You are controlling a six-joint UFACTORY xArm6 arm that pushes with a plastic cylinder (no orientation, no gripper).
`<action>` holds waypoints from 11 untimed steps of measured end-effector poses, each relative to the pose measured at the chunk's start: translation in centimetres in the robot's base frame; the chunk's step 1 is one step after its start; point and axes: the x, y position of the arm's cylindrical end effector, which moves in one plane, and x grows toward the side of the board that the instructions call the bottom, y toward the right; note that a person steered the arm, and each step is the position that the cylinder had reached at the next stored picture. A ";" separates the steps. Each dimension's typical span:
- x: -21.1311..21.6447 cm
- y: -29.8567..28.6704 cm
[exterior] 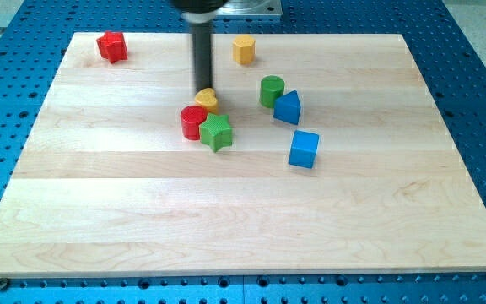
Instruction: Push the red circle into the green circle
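Note:
The red circle [192, 122] stands near the middle of the wooden board, touching a green star [216, 132] on its right and a small yellow block [207, 100] just above it. The green circle [271, 90] stands apart to the upper right, next to a blue triangle [287, 108]. My tip [202, 90] is at the yellow block's upper left, just above the red circle.
A blue cube [304, 149] lies below the blue triangle. A yellow hexagon [243, 50] sits near the board's top edge. A red star-like block [112, 46] sits at the top left corner. The board [226, 219] rests on a blue perforated table.

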 end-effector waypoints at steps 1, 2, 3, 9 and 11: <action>6.4 -5.5; 8.0 -1.3; 7.9 6.9; 4.6 10.9; 4.4 7.2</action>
